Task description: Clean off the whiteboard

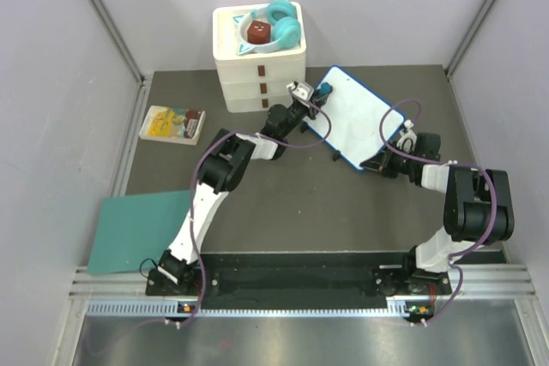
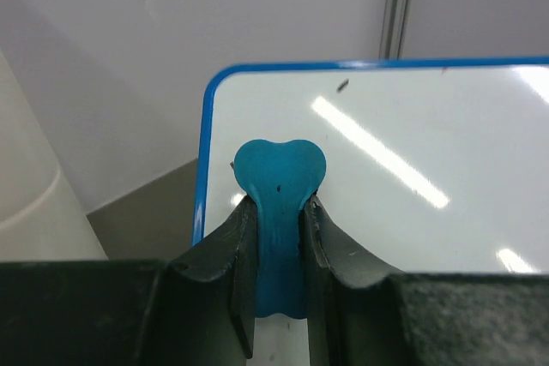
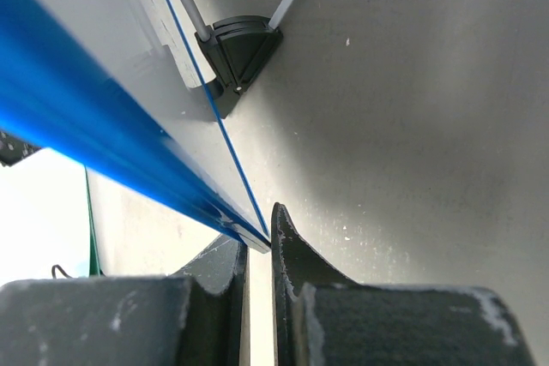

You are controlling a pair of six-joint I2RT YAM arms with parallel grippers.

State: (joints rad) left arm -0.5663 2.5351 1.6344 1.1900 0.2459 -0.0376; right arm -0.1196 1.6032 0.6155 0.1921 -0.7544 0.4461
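The whiteboard (image 1: 356,122), white with a blue rim, stands tilted on the dark table at the centre right. My right gripper (image 1: 390,156) is shut on its near rim. In the right wrist view the blue rim (image 3: 103,126) runs into the closed gripper (image 3: 257,242), and a black foot (image 3: 238,49) shows behind. My left gripper (image 1: 319,96) is shut on a blue eraser (image 1: 324,92) at the board's far left corner. In the left wrist view the eraser (image 2: 280,177) sits in the gripper (image 2: 279,207) against the white surface (image 2: 412,212). A small dark mark (image 2: 342,86) lies near the top rim.
A white drawer box (image 1: 260,66) stands at the back, close to the left gripper, with teal headphones (image 1: 279,27) and a red-brown object (image 1: 257,34) on top. A yellow booklet (image 1: 173,124) lies at the left. A teal sheet (image 1: 137,229) lies at the near left. Walls enclose the table.
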